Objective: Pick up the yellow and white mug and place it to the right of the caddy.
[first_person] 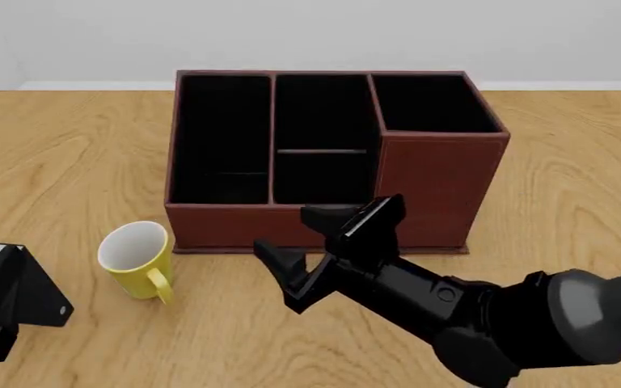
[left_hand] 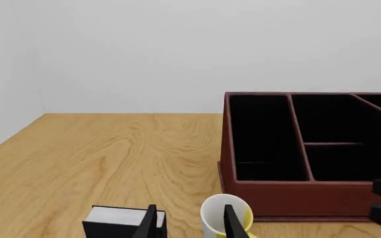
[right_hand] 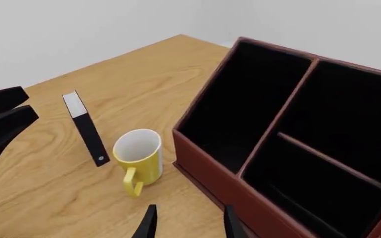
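The yellow and white mug (first_person: 138,257) stands upright on the wooden table, just left of the caddy's front left corner, handle toward the near edge. The reddish-brown caddy (first_person: 432,187) with black-lined compartments sits at the table's centre. My right gripper (first_person: 280,230) hovers open in front of the caddy's front wall, right of the mug and holding nothing. In the left wrist view my left gripper (left_hand: 191,223) is open, with the mug (left_hand: 216,210) just beyond one finger. The right wrist view shows the mug (right_hand: 137,148) ahead of the open right gripper (right_hand: 190,225).
A black slab with a white top edge (first_person: 14,291) stands left of the mug, also in the left wrist view as the slab (left_hand: 121,220) and the right wrist view as the slab (right_hand: 85,126). Bare tabletop (first_person: 580,178) lies right of the caddy.
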{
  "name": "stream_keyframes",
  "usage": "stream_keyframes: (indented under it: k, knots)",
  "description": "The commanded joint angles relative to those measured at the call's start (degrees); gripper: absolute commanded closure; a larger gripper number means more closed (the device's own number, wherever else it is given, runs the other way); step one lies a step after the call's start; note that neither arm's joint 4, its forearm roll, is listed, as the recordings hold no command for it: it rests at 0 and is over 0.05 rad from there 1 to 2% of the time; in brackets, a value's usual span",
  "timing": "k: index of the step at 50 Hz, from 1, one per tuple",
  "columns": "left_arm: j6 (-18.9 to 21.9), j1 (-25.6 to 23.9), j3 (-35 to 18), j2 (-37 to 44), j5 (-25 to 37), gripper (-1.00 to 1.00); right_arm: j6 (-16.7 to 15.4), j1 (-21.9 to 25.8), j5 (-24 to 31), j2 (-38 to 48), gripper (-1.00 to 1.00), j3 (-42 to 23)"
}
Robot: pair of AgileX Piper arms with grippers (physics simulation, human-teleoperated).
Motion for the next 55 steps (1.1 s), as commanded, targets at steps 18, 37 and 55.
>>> stream_keyframes:
  k: [18,37,55]
  knots:
    - [0.0,0.0,0.0,0.0,0.0,-1.0,-0.28,2.0,3.16,6.85,-1.0,-7.56]
    - [0.0,0.0,0.0,0.0,0.0,-1.0,-0.32,2.83,7.17,11.17,-1.0,-14.11]
    - [0.0,0.0,0.0,0.0,0.0,-1.0,-1.04,4.82,12.42,14.26,-1.0,-20.85]
